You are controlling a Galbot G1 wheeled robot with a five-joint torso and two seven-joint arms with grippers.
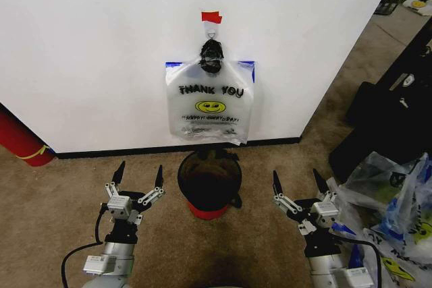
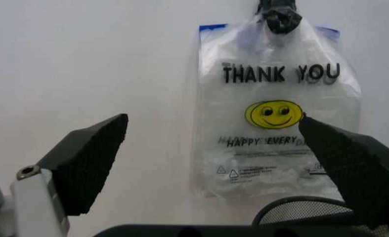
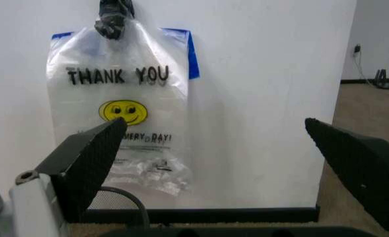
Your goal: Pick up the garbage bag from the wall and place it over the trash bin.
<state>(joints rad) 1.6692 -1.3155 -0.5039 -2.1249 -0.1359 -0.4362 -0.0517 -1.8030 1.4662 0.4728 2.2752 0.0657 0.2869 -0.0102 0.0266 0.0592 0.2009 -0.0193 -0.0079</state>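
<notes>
We hold the left gripper [image 1: 138, 175] and the right gripper [image 1: 296, 181] high over the brown carpet [image 1: 61, 200], each with its black fingers spread wide and nothing between them. Between the two stands the small round black trash bin with a red base [image 1: 210, 181], its mouth uncovered. Directly above it, the garbage bag [image 1: 210, 104], a thin clear plastic sheet with blue corners, a yellow smiley and black "THANK YOU" print, hangs flat against the plain white wall [image 1: 88, 52] from a small metal hook [image 1: 211, 31] under a strip of red tape [image 1: 211, 16]; its lower edge ends just above the bin's rim.

We judge the task to be at its first step: approach. Neither gripper touches the bag. The next move calls for raising a gripper to the bunched dark handles [image 1: 211, 55] near the hook, closing on thin plastic, then lifting it clear of the hook.
</notes>
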